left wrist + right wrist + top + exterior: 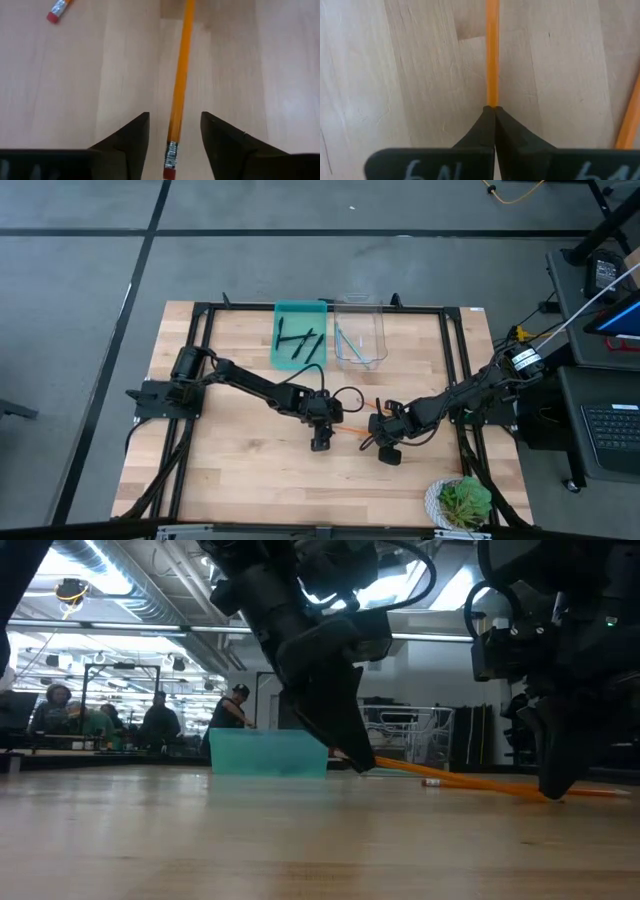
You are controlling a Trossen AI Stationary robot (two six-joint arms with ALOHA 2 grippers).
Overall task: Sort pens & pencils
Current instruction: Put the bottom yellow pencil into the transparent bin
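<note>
One orange pencil lies on the table; another is held up at a slant between my grippers. My left gripper (pixel 175 119) (pixel 320 442) is open, pointing down, with a finger on each side of the slanting orange pencil (pixel 180 75) near its eraser end (pixel 170 167). My right gripper (pixel 493 109) (pixel 388 452) is shut on the same orange pencil (pixel 492 50). The black pens (pixel 300 340) lie in the teal tray (pixel 283 310). The light-blue pencils (pixel 350 345) lie in the clear container (pixel 378 320). My right gripper pinches the orange pencil's shaft (pixel 492 100) between its two fingertips, coming from above and pointing down, in line with the pencil's length. The pencil reaches away from the fingers, slanting up off the wood; in the low view its far end is raised to my left gripper.
The teal tray and the clear container stand side by side at the table's far edge. A potted plant (pixel 462 502) sits at the near right corner. A black frame (pixel 200 380) runs around the table. People stand in the room beyond (pixel 235 710).
</note>
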